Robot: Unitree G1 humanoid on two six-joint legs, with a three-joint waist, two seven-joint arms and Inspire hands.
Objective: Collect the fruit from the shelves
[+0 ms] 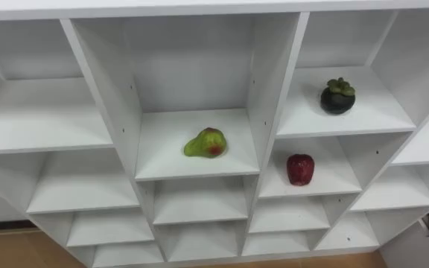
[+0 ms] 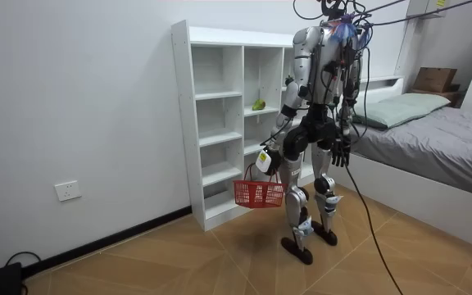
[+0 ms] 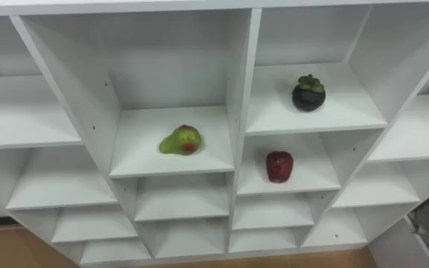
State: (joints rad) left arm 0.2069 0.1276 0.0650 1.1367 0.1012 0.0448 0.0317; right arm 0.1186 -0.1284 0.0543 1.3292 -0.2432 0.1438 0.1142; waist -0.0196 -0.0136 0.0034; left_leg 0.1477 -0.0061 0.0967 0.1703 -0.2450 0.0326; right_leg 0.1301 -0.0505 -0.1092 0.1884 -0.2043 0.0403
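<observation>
A white closet (image 1: 274, 89) of open shelves stands in front of me. A green pear with a red blush (image 1: 205, 143) lies on a middle shelf. On the upper shelf to the right sits a dark mangosteen (image 1: 337, 96), and a red fruit (image 1: 299, 169) rests one shelf below it. In the room view I stand facing the closet (image 2: 220, 37). My left hand (image 2: 267, 161) hangs at my side, curled round the handle of a red basket (image 2: 258, 194). My right hand (image 2: 340, 152) hangs low with relaxed fingers and holds nothing.
The other shelves (image 1: 43, 112) hold nothing. A bed (image 2: 449, 135) with a grey cover stands to my right at the room view's right. Wooden floor (image 2: 179, 262) lies around my feet.
</observation>
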